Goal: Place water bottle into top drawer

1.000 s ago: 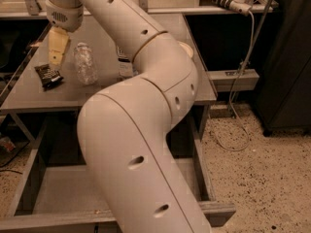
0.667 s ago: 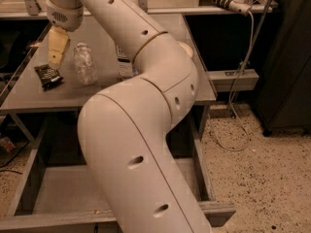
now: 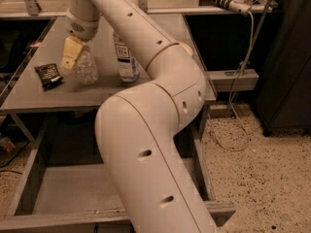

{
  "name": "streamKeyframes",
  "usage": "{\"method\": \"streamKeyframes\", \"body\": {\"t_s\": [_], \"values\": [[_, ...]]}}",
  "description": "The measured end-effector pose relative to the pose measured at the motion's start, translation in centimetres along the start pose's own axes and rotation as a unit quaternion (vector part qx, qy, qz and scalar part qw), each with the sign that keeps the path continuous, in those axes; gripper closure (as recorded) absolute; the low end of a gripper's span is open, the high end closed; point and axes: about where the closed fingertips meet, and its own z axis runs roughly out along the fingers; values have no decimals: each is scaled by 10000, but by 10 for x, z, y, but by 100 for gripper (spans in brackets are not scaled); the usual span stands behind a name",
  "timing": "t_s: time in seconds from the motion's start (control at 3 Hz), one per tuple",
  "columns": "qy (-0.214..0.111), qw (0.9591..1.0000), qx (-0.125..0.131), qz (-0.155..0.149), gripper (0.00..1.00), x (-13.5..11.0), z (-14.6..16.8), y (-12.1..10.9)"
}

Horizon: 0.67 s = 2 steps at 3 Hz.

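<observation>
Gripper in the upper left of the frame, low over the table; can't tell if it is spread or pinching. Water bottle stands upright on the table, long axis vertical, right beside the gripper on its right, contact unclear. Taller bottle further right, dark packet to the left. Top drawer pulled open, lower left.

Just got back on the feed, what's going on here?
The gripper is down at the upper left side of the water bottle, which stands on the table between a dark packet and a taller bottle. The top drawer below is pulled open, and the water bottle is not in it yet.
</observation>
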Motion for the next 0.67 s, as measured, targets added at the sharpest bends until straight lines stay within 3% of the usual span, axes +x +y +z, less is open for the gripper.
{"method": "streamKeyframes", "body": {"t_s": [0.67], "values": [[-97,9992,-179,353,0,21,19,-11]]}}
